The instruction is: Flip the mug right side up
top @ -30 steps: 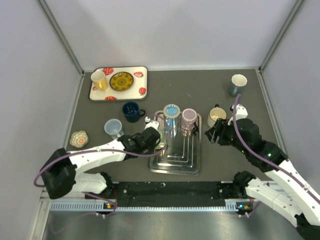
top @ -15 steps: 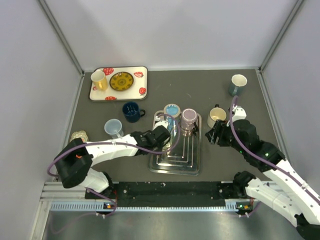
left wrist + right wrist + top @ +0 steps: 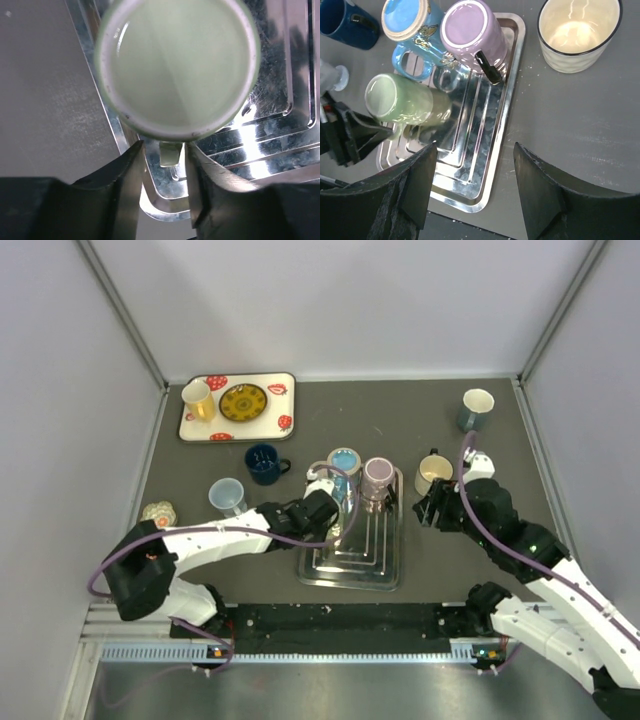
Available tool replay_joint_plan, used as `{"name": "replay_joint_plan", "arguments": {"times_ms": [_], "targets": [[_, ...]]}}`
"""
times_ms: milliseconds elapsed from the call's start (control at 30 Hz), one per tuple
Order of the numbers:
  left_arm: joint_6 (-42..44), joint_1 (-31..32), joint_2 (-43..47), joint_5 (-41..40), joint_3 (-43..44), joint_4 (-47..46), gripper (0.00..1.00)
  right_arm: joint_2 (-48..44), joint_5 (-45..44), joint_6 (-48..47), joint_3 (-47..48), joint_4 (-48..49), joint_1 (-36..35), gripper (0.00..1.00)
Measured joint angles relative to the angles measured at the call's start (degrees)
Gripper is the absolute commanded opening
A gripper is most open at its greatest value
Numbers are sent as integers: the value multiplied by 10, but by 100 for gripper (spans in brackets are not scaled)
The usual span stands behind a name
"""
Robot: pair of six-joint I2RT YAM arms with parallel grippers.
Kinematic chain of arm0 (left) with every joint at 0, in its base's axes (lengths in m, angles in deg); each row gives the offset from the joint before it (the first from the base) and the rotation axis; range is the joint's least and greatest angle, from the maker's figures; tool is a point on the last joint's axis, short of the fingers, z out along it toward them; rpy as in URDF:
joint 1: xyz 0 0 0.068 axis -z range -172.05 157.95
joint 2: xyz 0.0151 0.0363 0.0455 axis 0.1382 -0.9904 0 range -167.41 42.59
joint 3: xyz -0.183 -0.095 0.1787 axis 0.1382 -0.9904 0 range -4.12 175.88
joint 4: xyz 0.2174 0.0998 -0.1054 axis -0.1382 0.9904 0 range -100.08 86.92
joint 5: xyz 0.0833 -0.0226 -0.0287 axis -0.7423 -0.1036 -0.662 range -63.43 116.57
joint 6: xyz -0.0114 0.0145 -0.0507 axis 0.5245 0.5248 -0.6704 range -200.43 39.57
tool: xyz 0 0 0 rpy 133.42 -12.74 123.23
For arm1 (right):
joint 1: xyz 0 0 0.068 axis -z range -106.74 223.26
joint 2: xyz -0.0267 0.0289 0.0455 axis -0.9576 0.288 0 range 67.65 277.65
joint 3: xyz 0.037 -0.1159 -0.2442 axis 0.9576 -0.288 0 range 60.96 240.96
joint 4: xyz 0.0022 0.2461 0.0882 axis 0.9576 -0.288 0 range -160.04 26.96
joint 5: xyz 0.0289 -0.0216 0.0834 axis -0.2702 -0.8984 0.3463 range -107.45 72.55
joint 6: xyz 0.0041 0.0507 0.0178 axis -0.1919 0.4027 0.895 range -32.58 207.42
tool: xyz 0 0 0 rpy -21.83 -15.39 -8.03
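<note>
A pale green mug [image 3: 407, 102] stands upside down on the left of the metal tray [image 3: 470, 200], base toward my left wrist camera [image 3: 175, 65]. My left gripper [image 3: 165, 150] has its fingers [image 3: 125, 170] close on both sides of the mug's handle [image 3: 170, 152] and is letting go of it; from above this gripper [image 3: 330, 512] sits at the tray's left edge. A blue mug [image 3: 405, 17] and a purple mug [image 3: 470, 27] stand upside down at the tray's far end. My right gripper [image 3: 475, 147] is open and empty above the tray's right edge [image 3: 428, 508].
A cream mug [image 3: 434, 473] stands upright right of the tray [image 3: 350, 575]. A grey mug [image 3: 477, 408] is at the back right. A navy mug [image 3: 264, 462], a light blue cup [image 3: 227, 495] and a small flowered dish [image 3: 157, 510] lie left. A strawberry tray [image 3: 190, 425] holds a yellow cup [image 3: 197, 398].
My left arm has swung in and its wrist has turned; the gripper moved a little right over the tray with the green mug. The right arm has barely moved.
</note>
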State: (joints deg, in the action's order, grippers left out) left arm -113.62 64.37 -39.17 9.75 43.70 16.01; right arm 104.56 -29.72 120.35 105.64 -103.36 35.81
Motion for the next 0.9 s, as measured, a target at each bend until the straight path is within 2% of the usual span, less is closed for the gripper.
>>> {"name": "replay_joint_plan", "arguments": {"times_ms": [133,267,367,467,500,533,600,700,900], "targets": [[-1,0,45,-7,0,9,58,9,-28,-9,15,-14,0,64],[-4,0,101,-9,0,20,61,38,-115,-18,57,-36,0,72],[-13,3,151,-10,-14,21,61,82,-175,-34,95,-40,52,71],[-23,4,220,-16,-42,21,66,168,-135,-44,146,-30,197,70],[-25,5,236,-19,-47,21,73,195,-128,-45,161,-24,230,70],[-27,5,254,-21,-53,19,90,243,-126,-48,186,-24,262,70],[-25,5,280,-23,-59,16,99,335,-116,-55,238,-9,285,69],[-26,5,301,-22,-61,9,99,453,-101,-70,298,19,293,68],[-22,5,336,-22,-67,2,99,601,-106,-126,410,44,306,64]]}}
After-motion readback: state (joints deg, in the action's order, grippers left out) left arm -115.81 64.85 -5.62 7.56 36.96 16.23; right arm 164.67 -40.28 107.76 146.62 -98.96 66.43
